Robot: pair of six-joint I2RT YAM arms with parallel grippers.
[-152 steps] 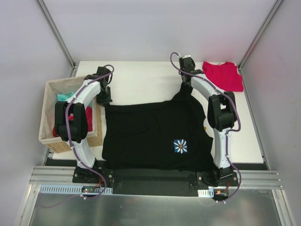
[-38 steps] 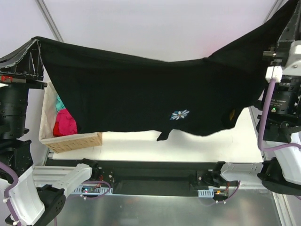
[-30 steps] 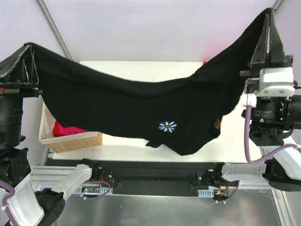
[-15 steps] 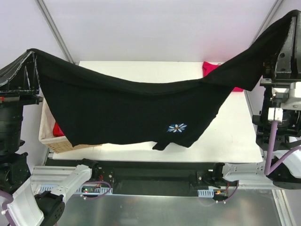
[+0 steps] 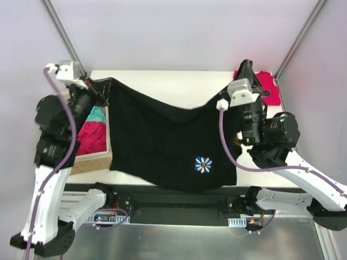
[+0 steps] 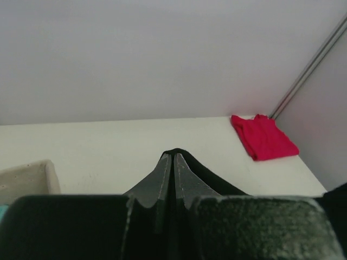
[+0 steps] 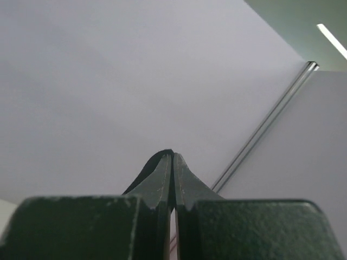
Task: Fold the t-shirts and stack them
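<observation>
T-shirts, two: black shirt (image 5: 168, 141) clamped in left claw (image 6: 173, 156) and right claw (image 7: 172, 154); red shirt (image 5: 269, 86) far corner.

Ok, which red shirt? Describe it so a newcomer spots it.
On the white table, go to the far right corner. The crimson t-shirt lies flat there on the tabletop, unlike the red cloth bundled in the woven basket at the left edge.

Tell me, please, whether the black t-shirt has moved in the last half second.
Yes. The black t-shirt has dropped: it hung stretched over the basket, and now its lower part hangs above the table beside the basket.
</observation>
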